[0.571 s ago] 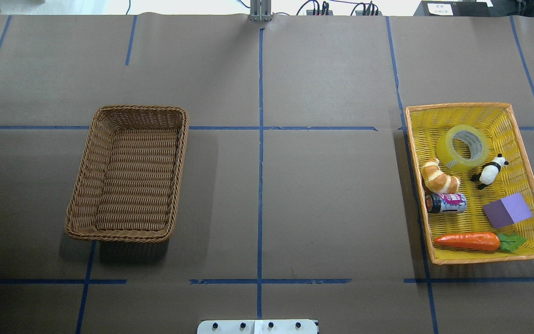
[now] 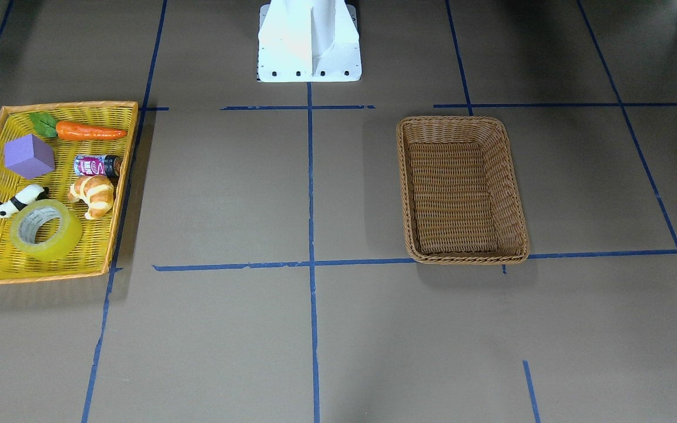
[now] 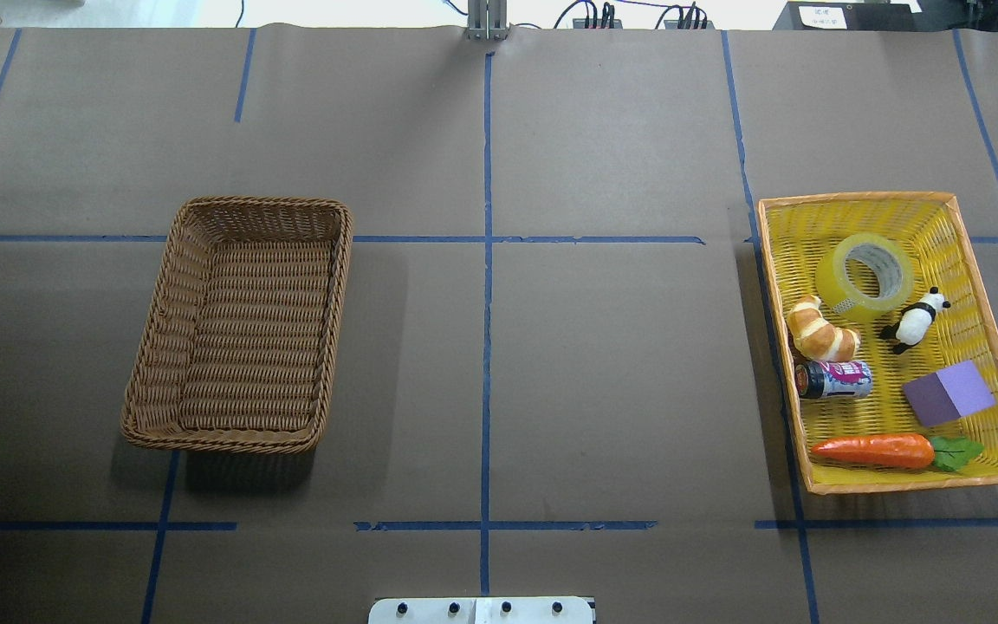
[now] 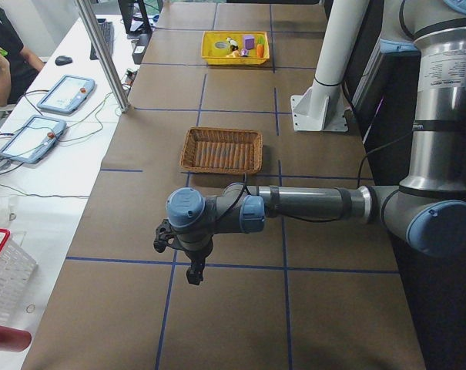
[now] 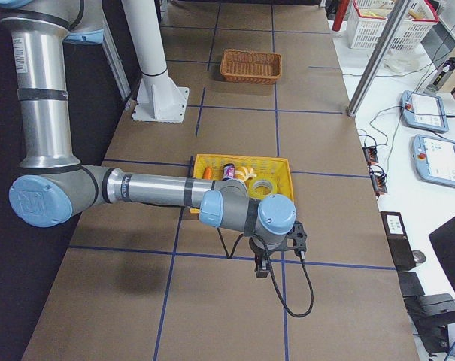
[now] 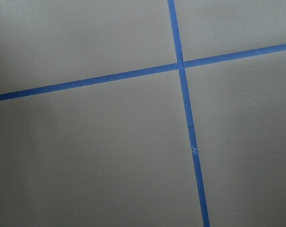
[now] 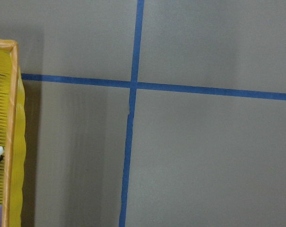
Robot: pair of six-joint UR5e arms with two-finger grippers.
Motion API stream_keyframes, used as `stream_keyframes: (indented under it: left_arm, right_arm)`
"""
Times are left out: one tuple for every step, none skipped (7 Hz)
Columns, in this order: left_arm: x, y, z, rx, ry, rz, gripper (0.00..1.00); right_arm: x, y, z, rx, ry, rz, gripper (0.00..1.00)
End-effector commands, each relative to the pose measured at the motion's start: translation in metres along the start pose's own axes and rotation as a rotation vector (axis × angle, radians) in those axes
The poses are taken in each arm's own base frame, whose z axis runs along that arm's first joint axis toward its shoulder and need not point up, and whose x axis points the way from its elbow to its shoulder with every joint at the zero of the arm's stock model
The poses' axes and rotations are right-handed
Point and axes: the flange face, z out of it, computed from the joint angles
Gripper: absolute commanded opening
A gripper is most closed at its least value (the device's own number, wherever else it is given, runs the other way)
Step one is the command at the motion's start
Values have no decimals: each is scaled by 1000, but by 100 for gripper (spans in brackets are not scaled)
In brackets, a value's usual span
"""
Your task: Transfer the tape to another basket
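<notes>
The tape (image 3: 865, 276), a yellow-green roll with a grey-white core, lies in the far part of the flat yellow tray (image 3: 854, 198) on the table's right; it also shows in the front-facing view (image 2: 46, 230). The brown wicker basket (image 3: 261, 202) stands empty on the left, but on the right in the front-facing view (image 2: 450, 119). My left gripper (image 4: 194, 276) hangs over bare table beyond the basket, far from it. My right gripper (image 5: 262, 268) hangs just outside the tray's outer side. Both show only in side views, so I cannot tell whether they are open or shut.
The tray also holds a croissant (image 3: 821, 331), a panda figure (image 3: 915, 321), a can (image 3: 835, 380), a purple cube (image 3: 949, 393) and a carrot (image 3: 876, 450). The white robot pedestal (image 2: 309, 47) stands at the table's near middle. Blue tape lines cross the brown table.
</notes>
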Motion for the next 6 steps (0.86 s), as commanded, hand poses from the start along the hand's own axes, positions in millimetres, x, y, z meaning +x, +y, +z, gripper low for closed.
stream_keyframes:
  left_arm:
    - [0, 0, 0, 0, 0, 1, 100]
    - [0, -1, -1, 1, -2, 2, 100]
    - [0, -1, -1, 1, -2, 2, 100]
    - [0, -1, -1, 1, 0, 2, 100]
    - [0, -1, -1, 2, 0, 3, 100]
    - [0, -1, -1, 2, 0, 3, 100]
  right_arm:
    - [1, 0, 0, -1, 0, 1, 100]
    - [0, -1, -1, 3, -1, 0, 100]
    - [-5, -4, -6, 12, 1, -10, 100]
    - [-4, -4, -6, 10, 2, -8, 100]
    - [-5, -5, -6, 11, 2, -10, 100]
    - [-9, -7, -10, 19, 7, -21, 100]
